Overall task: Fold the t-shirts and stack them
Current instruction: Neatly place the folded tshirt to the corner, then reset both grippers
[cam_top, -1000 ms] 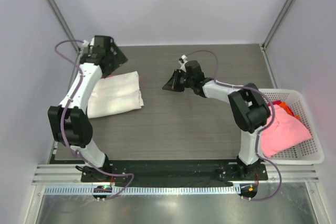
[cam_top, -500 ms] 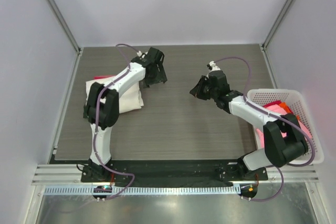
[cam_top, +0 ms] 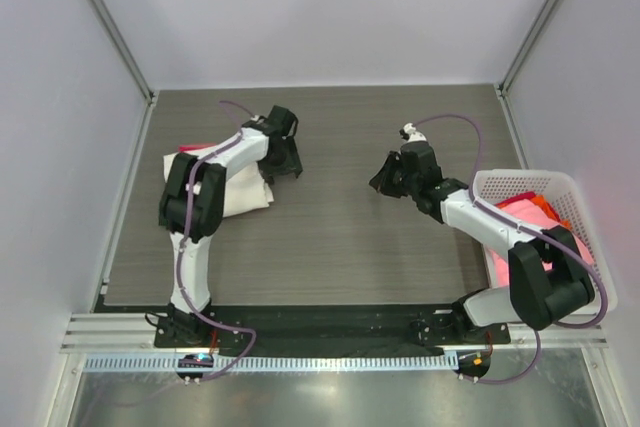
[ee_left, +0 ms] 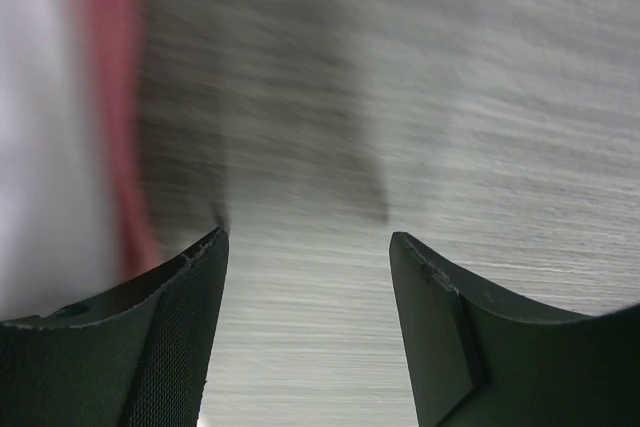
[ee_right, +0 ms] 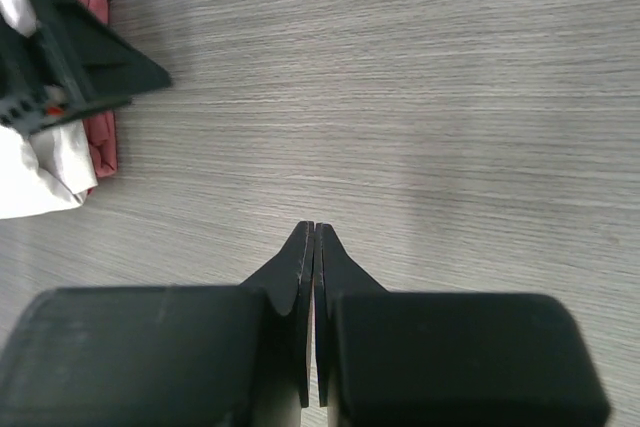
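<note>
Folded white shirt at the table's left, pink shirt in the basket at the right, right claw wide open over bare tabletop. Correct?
Not quite: the right claw is shut, its fingers pressed together, as the right wrist view shows. The rest stands.

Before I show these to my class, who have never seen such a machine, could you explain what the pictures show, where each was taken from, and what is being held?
These are two robot arms bolted to the near edge of a grey table. The overhead picture looks down from above and behind them. The other two come from small cameras on each wrist, looking past that arm's own claw. The left claw is open and empty, beside a folded cream-white t-shirt with a red t-shirt peeking out beneath it. The right claw is shut on nothing, over bare table. At the right, a white basket holds a pink t-shirt.
</note>
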Action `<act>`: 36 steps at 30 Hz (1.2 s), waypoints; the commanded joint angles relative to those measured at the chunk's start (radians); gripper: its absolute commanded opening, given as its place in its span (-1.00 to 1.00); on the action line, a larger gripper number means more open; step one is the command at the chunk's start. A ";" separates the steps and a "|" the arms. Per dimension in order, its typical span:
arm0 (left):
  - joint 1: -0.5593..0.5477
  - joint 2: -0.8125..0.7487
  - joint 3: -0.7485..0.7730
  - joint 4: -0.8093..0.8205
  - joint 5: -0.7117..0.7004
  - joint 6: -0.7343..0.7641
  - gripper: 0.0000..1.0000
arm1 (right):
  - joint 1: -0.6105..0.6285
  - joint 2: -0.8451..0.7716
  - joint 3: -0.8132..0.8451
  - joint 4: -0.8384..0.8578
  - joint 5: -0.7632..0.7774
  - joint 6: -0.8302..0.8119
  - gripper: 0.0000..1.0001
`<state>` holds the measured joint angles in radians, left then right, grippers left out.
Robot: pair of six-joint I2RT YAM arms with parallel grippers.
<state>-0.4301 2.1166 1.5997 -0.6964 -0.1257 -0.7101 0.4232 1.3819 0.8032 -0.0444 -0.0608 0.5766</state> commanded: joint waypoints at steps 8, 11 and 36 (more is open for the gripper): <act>0.296 -0.188 -0.271 0.136 0.077 0.047 0.35 | -0.004 -0.066 -0.010 -0.002 0.042 -0.012 -0.94; 0.295 -0.252 -0.325 0.167 0.072 0.051 0.36 | -0.011 -0.083 -0.015 -0.011 0.056 -0.012 -0.95; -0.098 -1.452 -1.319 0.856 -0.101 0.147 0.99 | -0.009 -0.590 -0.464 0.150 0.230 -0.147 0.99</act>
<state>-0.5289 0.7074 0.2893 -0.0120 -0.1673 -0.6117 0.4149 0.7761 0.3702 -0.0265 0.1257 0.4473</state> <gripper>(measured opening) 0.994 0.996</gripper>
